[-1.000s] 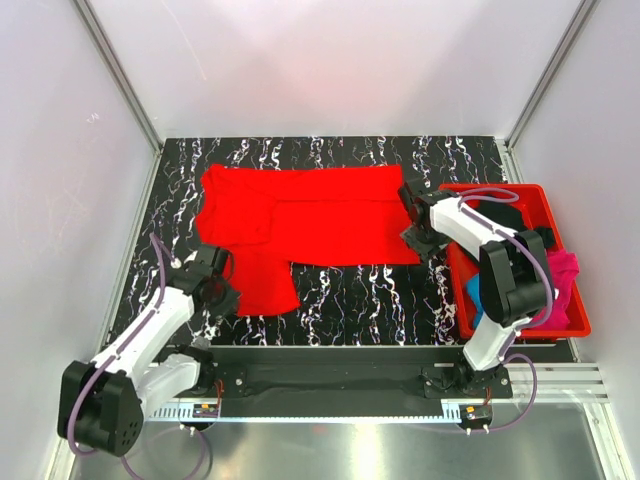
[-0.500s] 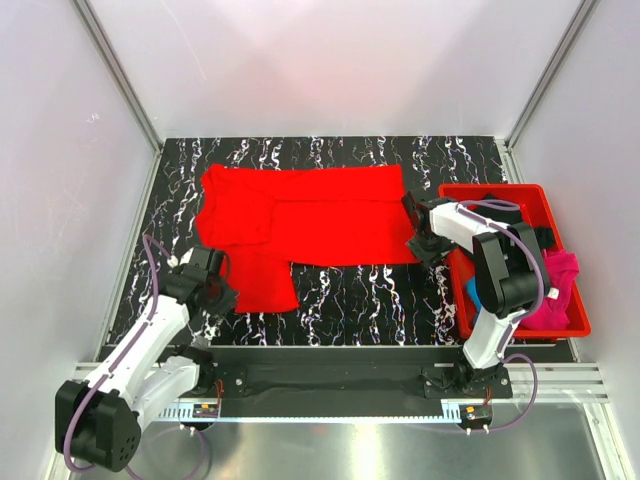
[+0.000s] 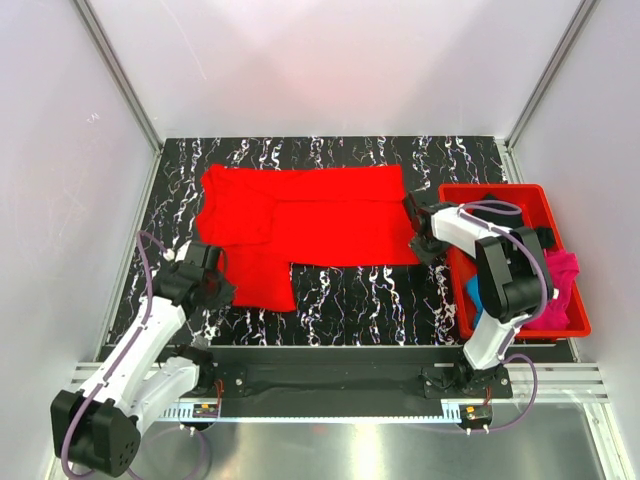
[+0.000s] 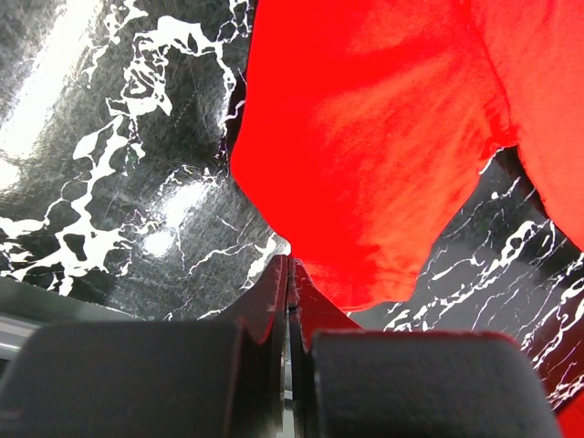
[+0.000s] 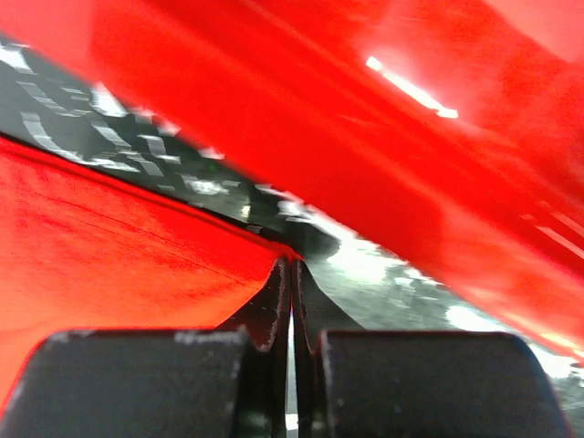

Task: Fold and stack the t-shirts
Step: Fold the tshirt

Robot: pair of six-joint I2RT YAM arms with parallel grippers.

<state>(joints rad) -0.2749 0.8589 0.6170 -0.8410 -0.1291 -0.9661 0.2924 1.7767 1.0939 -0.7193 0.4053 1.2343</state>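
A bright red t-shirt (image 3: 320, 215) lies spread flat across the black marble table, with a flap hanging toward the near left. My left gripper (image 3: 222, 288) sits at that flap's near left edge. In the left wrist view its jaws (image 4: 290, 263) are pressed together with the red cloth (image 4: 365, 137) pinched at their tips. My right gripper (image 3: 419, 247) is at the shirt's near right corner, right beside the bin. Its jaws (image 5: 292, 262) are shut, and the corner of the red cloth (image 5: 109, 237) runs into the tips.
A rigid red plastic bin (image 3: 520, 188) stands at the right edge, its wall (image 5: 411, 137) close above my right fingers. It holds a magenta-pink t-shirt (image 3: 562, 280) and a bit of blue cloth (image 3: 472, 293). White walls enclose the table on three sides.
My right gripper has closed on the shirt's near right corner. The left arm has shifted slightly left, still shut, drawing the flap's edge a little with it.
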